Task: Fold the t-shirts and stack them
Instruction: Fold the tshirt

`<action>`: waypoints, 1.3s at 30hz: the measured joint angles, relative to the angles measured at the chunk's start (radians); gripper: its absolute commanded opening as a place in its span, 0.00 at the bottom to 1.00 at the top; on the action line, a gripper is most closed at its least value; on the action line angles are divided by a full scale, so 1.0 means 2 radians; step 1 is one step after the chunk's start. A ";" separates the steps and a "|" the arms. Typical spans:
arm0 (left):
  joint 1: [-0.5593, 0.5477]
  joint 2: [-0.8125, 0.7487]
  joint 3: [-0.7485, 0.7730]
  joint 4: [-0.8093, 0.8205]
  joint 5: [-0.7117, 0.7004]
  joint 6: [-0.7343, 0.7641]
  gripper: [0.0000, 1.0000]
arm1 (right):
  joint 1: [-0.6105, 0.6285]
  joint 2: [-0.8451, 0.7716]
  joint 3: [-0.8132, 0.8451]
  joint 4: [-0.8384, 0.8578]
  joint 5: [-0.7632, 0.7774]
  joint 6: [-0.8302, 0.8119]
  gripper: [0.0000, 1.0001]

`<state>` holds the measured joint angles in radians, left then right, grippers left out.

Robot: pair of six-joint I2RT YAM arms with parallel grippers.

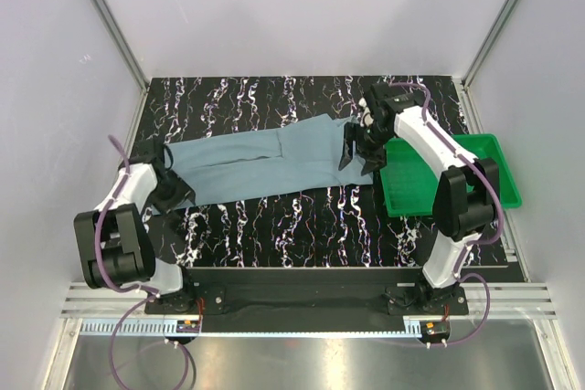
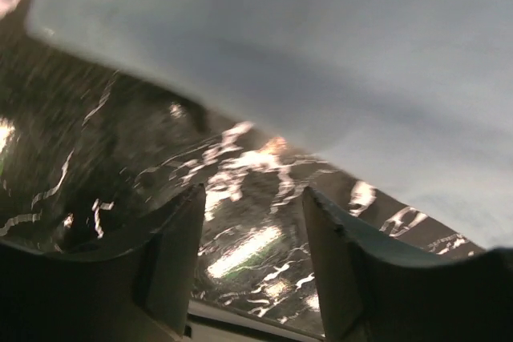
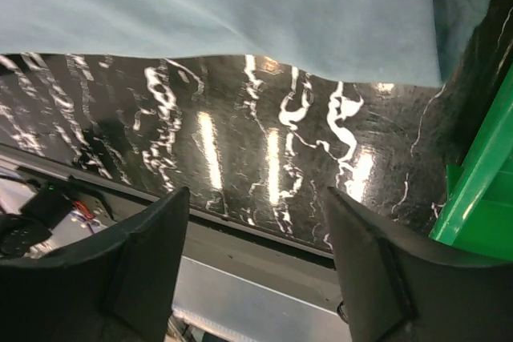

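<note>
Top external view shows you the blue-grey t-shirt lying as a long narrow strip across the middle of the marbled table. The left gripper sits at its left end. The right gripper sits at its right end, beside the green tray. Both wrist views show the jaws parted and holding nothing, with cloth just beyond the fingertips. You look mid-fold, so next you need a grasp on the shirt's end to fold it crosswise.

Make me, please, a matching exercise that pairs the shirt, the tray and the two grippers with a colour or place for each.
1 shirt
2 tray
3 left gripper
4 right gripper

A open, at the shirt's end beside the tray
B green
C blue-grey, lying across the middle
D open, at the shirt's end away from the tray

Pairs: 1-C, 2-B, 3-D, 4-A
</note>
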<state>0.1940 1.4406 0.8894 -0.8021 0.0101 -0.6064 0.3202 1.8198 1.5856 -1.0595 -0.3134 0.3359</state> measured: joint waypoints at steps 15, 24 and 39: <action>0.091 -0.015 -0.006 -0.020 -0.004 -0.093 0.79 | -0.026 0.008 -0.067 0.035 0.016 -0.015 0.93; 0.142 0.038 -0.006 -0.005 -0.004 -0.141 0.57 | -0.031 0.031 -0.066 0.038 0.022 -0.028 0.93; 0.187 0.090 0.094 -0.010 -0.091 -0.094 0.00 | -0.031 0.033 -0.079 0.062 0.016 -0.036 0.66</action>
<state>0.5678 1.6211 1.0775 -0.8219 -0.1726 -0.7937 0.2581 1.8862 1.4273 -0.9363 -0.2821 0.2630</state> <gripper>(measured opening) 0.008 0.715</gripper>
